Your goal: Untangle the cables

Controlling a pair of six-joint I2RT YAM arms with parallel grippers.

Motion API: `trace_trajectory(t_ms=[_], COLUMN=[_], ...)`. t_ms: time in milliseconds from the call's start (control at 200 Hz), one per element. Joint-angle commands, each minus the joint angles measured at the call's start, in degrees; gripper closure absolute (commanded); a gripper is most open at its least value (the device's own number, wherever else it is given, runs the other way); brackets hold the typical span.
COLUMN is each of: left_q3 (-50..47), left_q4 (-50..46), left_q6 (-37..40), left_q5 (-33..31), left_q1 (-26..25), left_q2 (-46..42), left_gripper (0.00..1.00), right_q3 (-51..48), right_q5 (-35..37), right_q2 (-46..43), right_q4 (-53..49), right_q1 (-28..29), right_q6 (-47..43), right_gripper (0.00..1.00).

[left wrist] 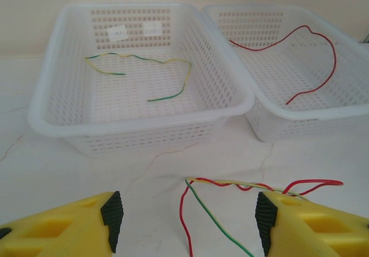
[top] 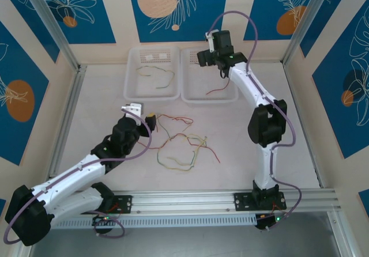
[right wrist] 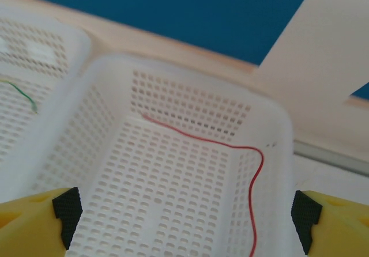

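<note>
A loose tangle of red and yellow-green cables (top: 181, 147) lies on the table in front of the baskets. My left gripper (top: 149, 121) sits at the tangle's left end, open. In the left wrist view a red strand (left wrist: 183, 216) and a green strand (left wrist: 219, 222) run on the table between the yellow fingers (left wrist: 86, 222) of that gripper (left wrist: 187, 225), touching neither pad. My right gripper (top: 222, 70) hovers open over the right basket (top: 209, 99). A single red cable (right wrist: 230, 147) lies free inside it, below the right gripper (right wrist: 184, 222).
The left basket (top: 151, 97) holds one yellow-green cable (left wrist: 167, 61). Both white mesh baskets stand side by side against the back wall. An aluminium frame borders the table, and a rail with the arm bases runs along the near edge.
</note>
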Motion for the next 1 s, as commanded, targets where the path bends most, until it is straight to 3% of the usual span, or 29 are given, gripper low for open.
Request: trace_trajectory(t_ms=[0,190,295,515,640,775,995], left_q3=[1.0,1.6,3.2,9.0,11.1,14.9,23.8], left_q4=[-1.3,0.0,0.5,0.2,1.5,-1.1,-6.5], left_q6=[0.6,2.0,4.7,9.2,10.1,10.3,14.6], left_q5=[-1.8,2.8,8.7,23.2,27.9,25.2,22.6], left_q1=[-0.6,-0.4,-0.1,0.2,0.2,0.2,0.2], left_q2=[-0.3,1.5,3.9,11.8,16.1,22.2,31.7], left_gripper=[0.33,0.30,0.28,0.29,0.29,0.29,0.31], right_q3=[-3.2,-32.5,-48.4,-67.3,-76.0,-81.7,-81.4], right_q5=[-1.4,-18.5,-27.1,-35.5,-34.2,-27.4,-19.7], right_q2=[-10.2,-31.4,-42.1,-55.5,-59.5,-59.0,-56.2], right_q4=[-2.0,13.1,19.3,19.5,22.3,27.5,32.9], right_q1=[-0.1,0.4,0.0,0.1,0.8,0.8,0.8], right_q6=[2.8,8.7,12.8,16.3,20.4,26.6,28.2], right_gripper=[0.04,0.08,0.11,0.23,0.26,0.27,0.27])
